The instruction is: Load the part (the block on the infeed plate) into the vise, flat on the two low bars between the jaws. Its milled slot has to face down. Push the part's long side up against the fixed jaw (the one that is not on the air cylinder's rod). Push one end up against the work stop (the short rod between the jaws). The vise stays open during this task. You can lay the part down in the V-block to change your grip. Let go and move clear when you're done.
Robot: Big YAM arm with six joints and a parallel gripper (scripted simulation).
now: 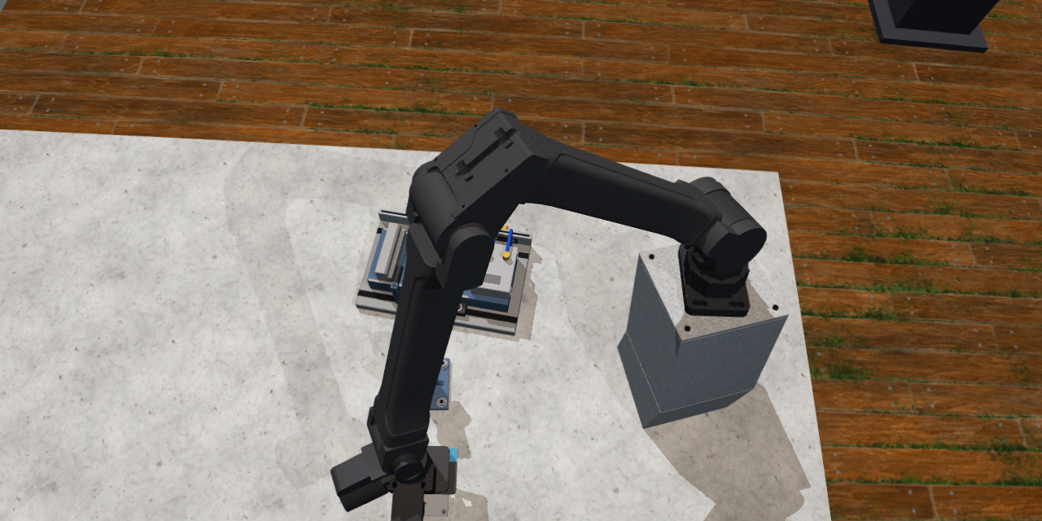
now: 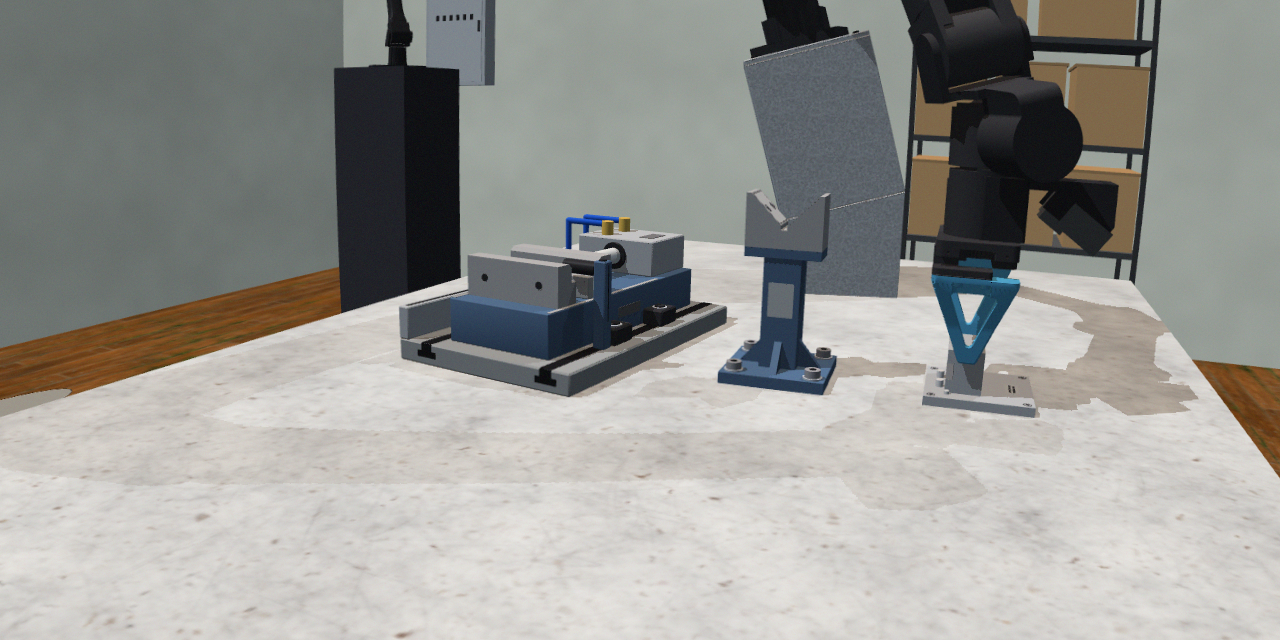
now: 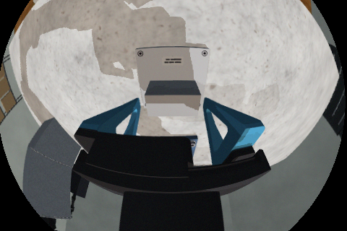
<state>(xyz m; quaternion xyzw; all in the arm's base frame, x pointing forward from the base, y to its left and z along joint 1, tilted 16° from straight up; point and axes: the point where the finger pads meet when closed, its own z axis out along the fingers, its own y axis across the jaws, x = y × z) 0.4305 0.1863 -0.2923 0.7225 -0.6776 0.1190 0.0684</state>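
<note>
Part (image 3: 173, 97) standing on infeed plate (image 3: 193, 57), seen from wrist view just above centre, plain face in shadow turned toward the camera; plate's two screw heads at its far corners; in exterior view, part (image 2: 964, 374) at 4 o'clock of the frame, upright on plate (image 2: 1011, 396), upper portion hidden behind blue fingers (image 2: 971, 318). Gripper (image 3: 173, 118) spread wide, gripping nothing; blue fingertips straddling part, one at 9 o'clock of it, one at 3 o'clock, gaps visible on both sides in wrist view; contact not discernible from exterior view. Black arm (image 1: 437, 262) reaching from grey pedestal (image 1: 699, 365), elbow raised over vise (image 1: 502, 299), wrist down at 6 o'clock of top view. V-block (image 2: 785, 228) on blue stand, between vise (image 2: 554, 314) and plate, unoccupied. Vise open, jaws apart, blue hoses (image 2: 586, 224) and brass fittings on cylinder block. Shelf rack (image 2: 1148, 99) with cardboard boxes at 2 o'clock of exterior view; black column (image 2: 398, 179) at 10 o'clock, grey wall cabinet (image 2: 460, 25) beyond.
</note>
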